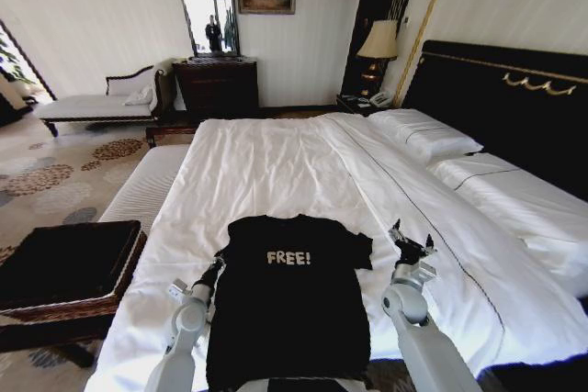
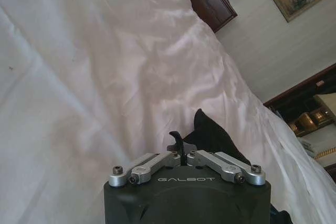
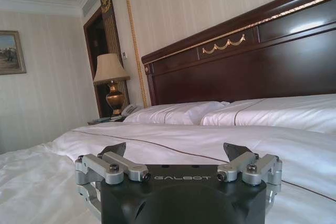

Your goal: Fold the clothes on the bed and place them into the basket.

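Note:
The clothes, one black T-shirt [image 1: 287, 305] with white "FREE!" lettering, lie spread flat on the white bed [image 1: 276, 162] near its foot. My left gripper [image 1: 217, 263] sits at the shirt's left sleeve. In the left wrist view, that gripper [image 2: 181, 142] has its fingers drawn together and a peak of black fabric [image 2: 210, 129] rises from them. My right gripper [image 1: 411, 243] hovers open just beyond the shirt's right sleeve; in the right wrist view, this gripper [image 3: 176, 150] has nothing between its spread fingers. The brown wicker basket [image 1: 55, 305] with black lining stands on a bench left of the bed.
A pale striped bench [image 1: 147, 185] stands along the bed's left side, under the basket. White pillows [image 1: 427, 135] lean on the black headboard [image 1: 514, 107] at right. A lamp [image 1: 379, 43], dark dresser [image 1: 216, 84] and chaise [image 1: 92, 103] stand at the far wall.

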Robot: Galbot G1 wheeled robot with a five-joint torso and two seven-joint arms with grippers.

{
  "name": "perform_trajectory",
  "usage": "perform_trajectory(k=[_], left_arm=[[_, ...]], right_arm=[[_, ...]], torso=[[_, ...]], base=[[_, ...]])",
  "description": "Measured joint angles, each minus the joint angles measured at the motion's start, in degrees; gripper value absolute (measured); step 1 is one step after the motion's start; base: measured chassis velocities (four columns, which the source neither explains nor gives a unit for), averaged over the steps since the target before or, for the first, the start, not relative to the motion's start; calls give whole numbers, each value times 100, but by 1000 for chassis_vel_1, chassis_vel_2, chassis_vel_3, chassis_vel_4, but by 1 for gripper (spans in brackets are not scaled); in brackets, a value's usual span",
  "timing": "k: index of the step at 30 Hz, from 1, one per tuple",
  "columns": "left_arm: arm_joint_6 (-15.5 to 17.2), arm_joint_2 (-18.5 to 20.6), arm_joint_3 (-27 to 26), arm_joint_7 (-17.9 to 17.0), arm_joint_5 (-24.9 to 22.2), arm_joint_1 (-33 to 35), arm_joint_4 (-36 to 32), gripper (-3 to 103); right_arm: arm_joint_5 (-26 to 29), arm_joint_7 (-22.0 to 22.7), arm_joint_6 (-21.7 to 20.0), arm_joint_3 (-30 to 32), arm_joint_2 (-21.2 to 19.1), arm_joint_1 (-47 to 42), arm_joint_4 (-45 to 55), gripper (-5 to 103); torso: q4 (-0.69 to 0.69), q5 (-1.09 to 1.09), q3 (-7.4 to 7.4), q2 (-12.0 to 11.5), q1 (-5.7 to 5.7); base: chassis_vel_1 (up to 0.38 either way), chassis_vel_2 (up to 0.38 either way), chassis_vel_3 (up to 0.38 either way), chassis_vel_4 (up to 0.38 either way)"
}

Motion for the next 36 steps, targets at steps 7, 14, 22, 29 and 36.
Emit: perform_trajectory(k=[7, 14, 22, 29, 36], left_arm=[[-1, 362, -241, -32, -181, -293, 68, 0], [-5, 792, -425, -103, -362, -610, 296, 0], [-10, 905, -367, -128, -300, -840, 682, 0], [-67, 797, -387, -256, -186, -801, 844, 4], [-171, 698, -570, -541, -65, -725, 785, 26]], right_arm=[[29, 3, 18, 18, -65, 18, -50, 100], [71, -3, 32, 15, -73, 77, -113, 100], [142, -6, 29, -22, -33, 87, -148, 100], [143, -9, 23, -20, -65, 68, -187, 100], [633, 105, -147, -144, -191, 59, -41, 100]], torso=[[0, 0, 0, 0, 0], [0, -1, 0, 0, 0], [0, -1, 0, 0, 0], [0, 0, 0, 0, 0], [0, 1, 0, -1, 0]], base=[[0, 0, 0, 0], [0, 0, 0, 0], [0, 0, 0, 0], [0, 0, 0, 0], [0, 0, 0, 0]])
